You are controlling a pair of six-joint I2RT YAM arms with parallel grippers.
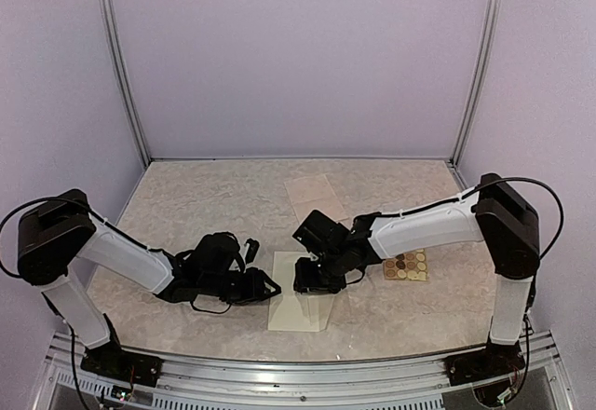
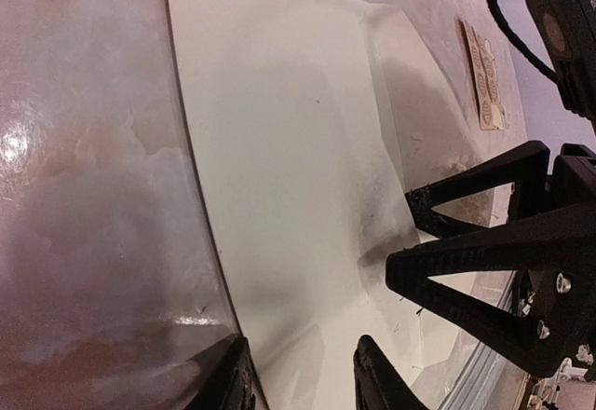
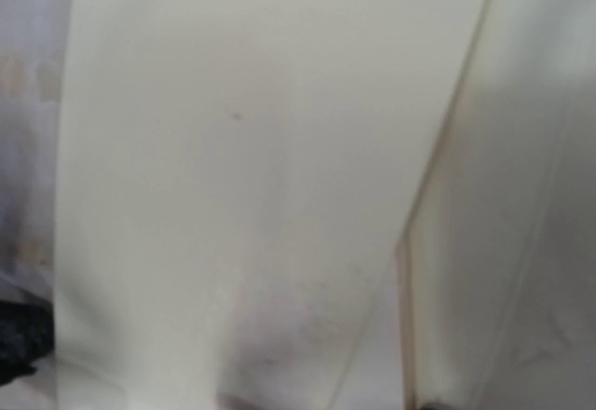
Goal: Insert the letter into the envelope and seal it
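Observation:
The cream envelope (image 1: 296,309) lies flat on the table between my two grippers. In the left wrist view the envelope (image 2: 279,168) fills the middle, its flap (image 2: 414,84) creased upward on the far side. My left gripper (image 2: 303,380) is open and straddles the envelope's left edge, one finger over the table and one over the paper. My right gripper (image 2: 405,235) is open too, both fingertips down on the envelope by the flap fold. The right wrist view shows mostly blurred cream envelope (image 3: 242,149) up close. A pinkish-beige sheet (image 1: 317,196) lies behind; I cannot tell if it is the letter.
A small tan sheet of round brown stickers (image 1: 407,266) lies right of the right gripper, also seen as the sticker sheet (image 2: 484,75). The metal rail (image 1: 298,373) runs along the table's near edge. Purple walls close in the back and sides.

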